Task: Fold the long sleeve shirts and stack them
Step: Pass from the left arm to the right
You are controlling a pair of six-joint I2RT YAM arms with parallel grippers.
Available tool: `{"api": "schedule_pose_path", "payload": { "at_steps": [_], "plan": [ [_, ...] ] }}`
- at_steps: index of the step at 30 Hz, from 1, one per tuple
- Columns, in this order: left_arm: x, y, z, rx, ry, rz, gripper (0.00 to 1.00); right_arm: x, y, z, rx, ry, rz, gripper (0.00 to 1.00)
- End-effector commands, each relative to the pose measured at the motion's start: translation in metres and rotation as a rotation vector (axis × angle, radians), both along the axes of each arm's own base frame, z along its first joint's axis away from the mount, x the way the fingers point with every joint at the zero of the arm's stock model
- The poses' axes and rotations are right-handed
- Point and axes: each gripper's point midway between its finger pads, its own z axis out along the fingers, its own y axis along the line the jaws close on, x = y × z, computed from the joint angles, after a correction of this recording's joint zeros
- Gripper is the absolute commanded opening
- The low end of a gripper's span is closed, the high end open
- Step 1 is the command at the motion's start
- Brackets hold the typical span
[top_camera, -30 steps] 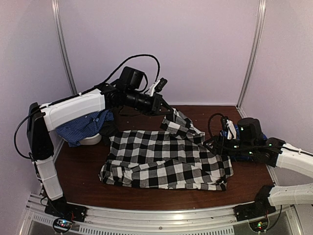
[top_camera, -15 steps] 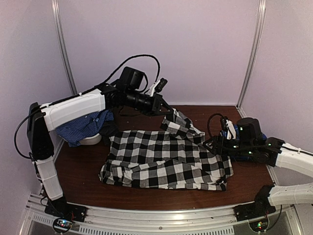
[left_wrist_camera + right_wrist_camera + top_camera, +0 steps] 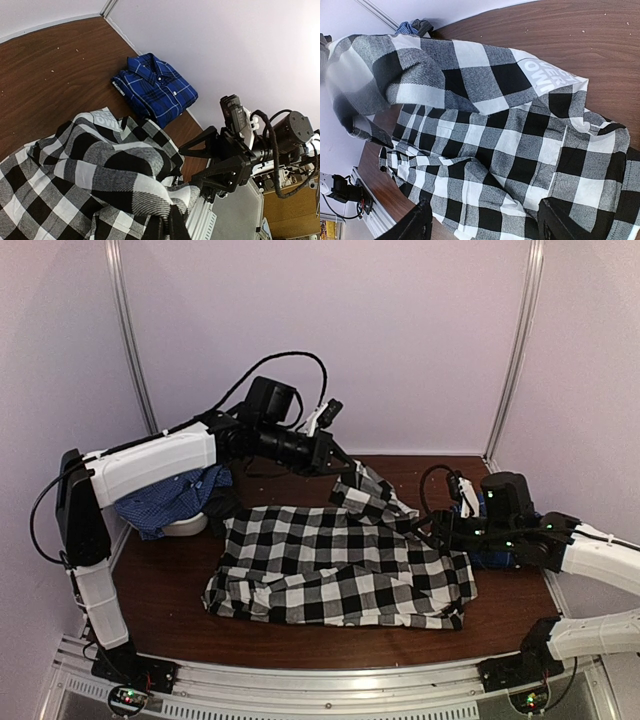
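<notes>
The black-and-white check shirt (image 3: pixel 340 570) lies spread across the middle of the table. My left gripper (image 3: pixel 343 462) is shut on its far edge near the collar and holds that part lifted; in the left wrist view (image 3: pixel 167 225) cloth bunches over the closed fingers. My right gripper (image 3: pixel 428 528) is open and empty just above the shirt's right side; in the right wrist view (image 3: pixel 485 225) its fingers stand wide apart over the check cloth (image 3: pixel 495 145). The royal blue shirt (image 3: pixel 155 90) lies folded at the right, mostly hidden under my right arm in the top view (image 3: pixel 493 558).
A light blue cloth (image 3: pixel 165 498) is heaped on a white rounded object (image 3: pixel 185 526) at the far left, with a small black cloth piece (image 3: pixel 222 502) beside it. Walls close the back and sides. A metal rail (image 3: pixel 330 680) runs along the near edge.
My right gripper has moved a little left and farther in over the shirt's right side. The left gripper still holds the lifted edge in the same place.
</notes>
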Motion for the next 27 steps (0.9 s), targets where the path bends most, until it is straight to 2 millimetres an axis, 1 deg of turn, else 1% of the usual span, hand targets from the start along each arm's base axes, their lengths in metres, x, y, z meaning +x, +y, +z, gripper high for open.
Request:
{"api": "schedule_pose_path", "payload": {
  "at_steps": [1,5,9,16,22,27],
  "plan": [
    [0.004,-0.008,0.004,-0.041,-0.016,-0.014,0.00,0.001,-0.001,0.005,0.002,-0.010,-0.007,0.73],
    [0.004,-0.010,-0.001,-0.038,-0.011,-0.022,0.00,0.001,0.000,0.001,0.002,-0.001,-0.007,0.73],
    [0.004,-0.011,-0.003,-0.038,-0.005,-0.024,0.00,0.003,0.002,0.005,0.005,-0.006,-0.004,0.73],
    [0.005,-0.010,0.004,-0.052,0.000,-0.010,0.00,0.002,-0.001,0.023,0.029,-0.041,-0.015,0.73],
    [0.009,-0.012,0.009,-0.077,0.028,0.021,0.00,-0.006,-0.006,0.038,0.068,-0.066,-0.024,0.74],
    [0.011,-0.015,0.016,-0.121,0.057,0.041,0.00,-0.010,0.000,0.050,0.121,-0.091,0.000,0.75]
  ]
}}
